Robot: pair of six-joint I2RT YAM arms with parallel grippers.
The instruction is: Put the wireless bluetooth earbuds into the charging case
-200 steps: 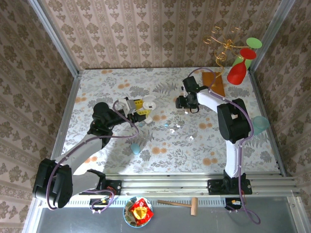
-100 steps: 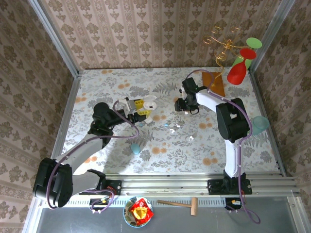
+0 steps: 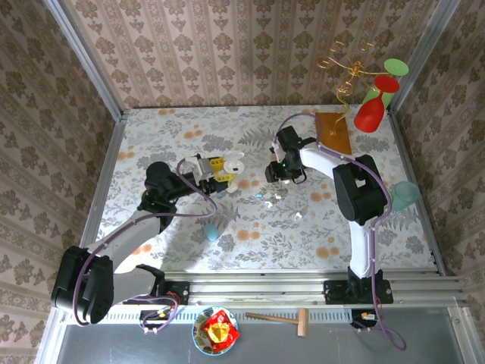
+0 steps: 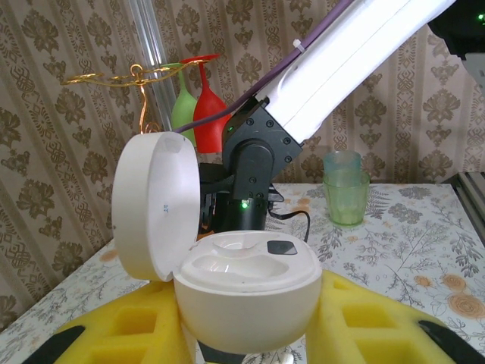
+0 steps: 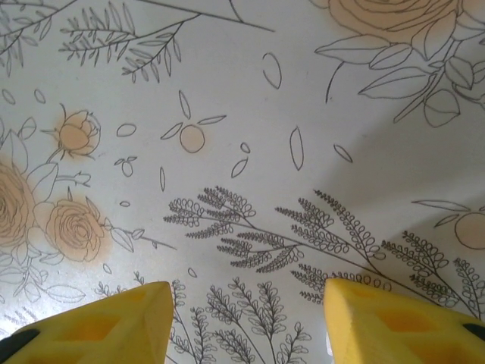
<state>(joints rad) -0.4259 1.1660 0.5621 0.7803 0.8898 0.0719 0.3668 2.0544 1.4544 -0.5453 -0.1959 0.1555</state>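
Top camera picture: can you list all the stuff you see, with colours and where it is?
charging case: one, white, lid open, in the left gripper
earbuds: a few, white and pale blue, loose mid-table
small case: one, pale blue, nearer the arm bases
red wine glass: one, far right corner
green wine glass: one, beside it
wire stand: one, gold, far right corner
mat: one, orange-brown, far right
cups: two stacked, pale green, right edge
bowl: one, red and yellow inside, below the table
mallet: one, wooden, beside the bowl
left gripper: yellow fingers, holding the case
right gripper: yellow fingers, open
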